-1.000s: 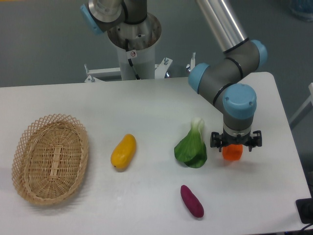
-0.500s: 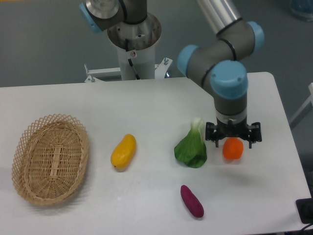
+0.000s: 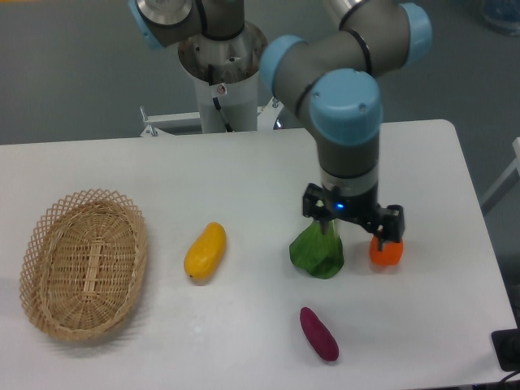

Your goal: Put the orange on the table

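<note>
The orange (image 3: 387,253) rests on the white table (image 3: 244,171), right of the middle, just right of a leafy green vegetable. My gripper (image 3: 353,221) is raised above the table, up and to the left of the orange. Its jaws are spread and hold nothing. The right fingertip (image 3: 396,227) overlaps the orange's top edge in this view, and the gripper body hides the stem of the green vegetable.
A green leafy vegetable (image 3: 318,250) lies left of the orange. A purple oblong vegetable (image 3: 319,333) lies near the front edge. A yellow-orange mango-like fruit (image 3: 205,251) lies mid-table. An oval wicker basket (image 3: 81,262) stands at the left. The robot base (image 3: 221,57) is behind the table.
The gripper let go of the orange, rose and moved left over the green vegetable. The orange stays on the table where it was set down.
</note>
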`<state>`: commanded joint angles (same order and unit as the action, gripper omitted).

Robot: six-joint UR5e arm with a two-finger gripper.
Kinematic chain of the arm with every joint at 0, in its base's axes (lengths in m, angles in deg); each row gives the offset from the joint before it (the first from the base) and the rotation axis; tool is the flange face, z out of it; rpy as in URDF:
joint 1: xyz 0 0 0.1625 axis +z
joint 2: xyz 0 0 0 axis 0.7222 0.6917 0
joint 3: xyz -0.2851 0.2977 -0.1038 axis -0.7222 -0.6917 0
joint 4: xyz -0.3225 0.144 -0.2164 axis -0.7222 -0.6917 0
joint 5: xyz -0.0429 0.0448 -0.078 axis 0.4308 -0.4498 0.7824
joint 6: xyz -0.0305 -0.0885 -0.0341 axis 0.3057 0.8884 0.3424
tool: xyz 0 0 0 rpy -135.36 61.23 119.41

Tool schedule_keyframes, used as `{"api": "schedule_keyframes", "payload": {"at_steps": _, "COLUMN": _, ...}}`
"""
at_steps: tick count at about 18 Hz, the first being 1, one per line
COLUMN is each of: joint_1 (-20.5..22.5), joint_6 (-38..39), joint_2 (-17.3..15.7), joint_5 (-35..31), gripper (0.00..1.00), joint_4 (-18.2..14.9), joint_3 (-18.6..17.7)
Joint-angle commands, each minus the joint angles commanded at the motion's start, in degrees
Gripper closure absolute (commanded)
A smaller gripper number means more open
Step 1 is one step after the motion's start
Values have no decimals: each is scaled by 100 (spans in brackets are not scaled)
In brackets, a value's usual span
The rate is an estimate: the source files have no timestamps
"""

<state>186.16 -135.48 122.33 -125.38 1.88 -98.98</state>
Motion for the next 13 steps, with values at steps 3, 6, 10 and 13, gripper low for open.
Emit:
{"api": "schedule_keyframes", "payload": {"at_steps": 3, "joint_1": 26, "joint_6": -105, "joint_2": -18, "joint_5": -9, "gripper": 0, "joint_4": -194, "joint_3": 9}}
{"api": "schedule_keyframes", "payload": {"at_steps": 6, "joint_1": 53, "joint_6": -149, "joint_2": -27, "joint_5": 0, "gripper": 0, "joint_4": -194, "joint_3": 9}}
{"api": "schedule_keyframes", "payload": {"at_steps": 10, "joint_1": 79, "joint_6": -150, "joint_2": -36, "joint_5": 44, "gripper": 0, "joint_4": -185, "joint_3": 9}}
{"api": "schedule_keyframes", "payload": {"at_steps": 13, "joint_1": 88, "joint_6": -167, "joint_2": -36, "joint_5": 53, "gripper": 0, "joint_4": -185, "joint_3": 9}}
